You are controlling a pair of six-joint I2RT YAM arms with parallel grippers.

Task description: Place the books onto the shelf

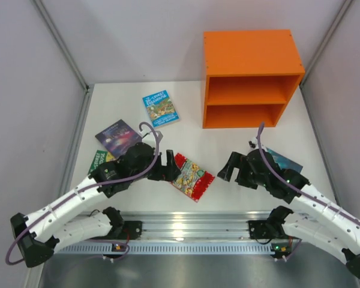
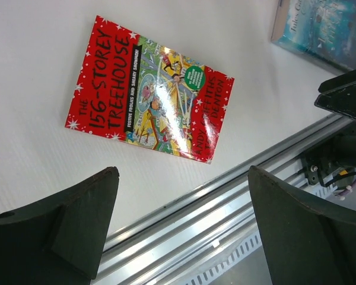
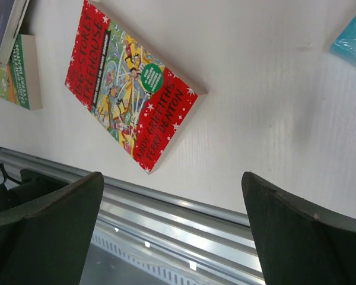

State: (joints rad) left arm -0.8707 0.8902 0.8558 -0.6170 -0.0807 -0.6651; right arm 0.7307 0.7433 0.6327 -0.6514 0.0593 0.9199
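While no book stands in it yet, the orange shelf waits at the far right of the white table, its two compartments facing the arms. From above I count five paperbacks lying flat: the light-blue illustrated one farthest back, the dark purple starry one overlapping the green one on the left, the teal-blue one partly hidden under the right arm, and the red-bordered paperback near the front, between the two grippers. The left gripper sits just beside its left edge; the right gripper is near its other side.

From the left wrist, the left gripper's fingers are spread wide with nothing between them. The red-bordered paperback, titled "The 156-Storey Treehouse", lies ahead of them, apart from the pads, and the metal rail runs below.

The right wrist shows the same book face up from the other side. This hand is released too, fingers parted and bare.

I judge this to be the approach for a first pick, most likely of the red book. It is thin and flat on the table, so the next move calls for lowering one gripper to an edge and getting a finger under or across it before lifting toward the shelf.
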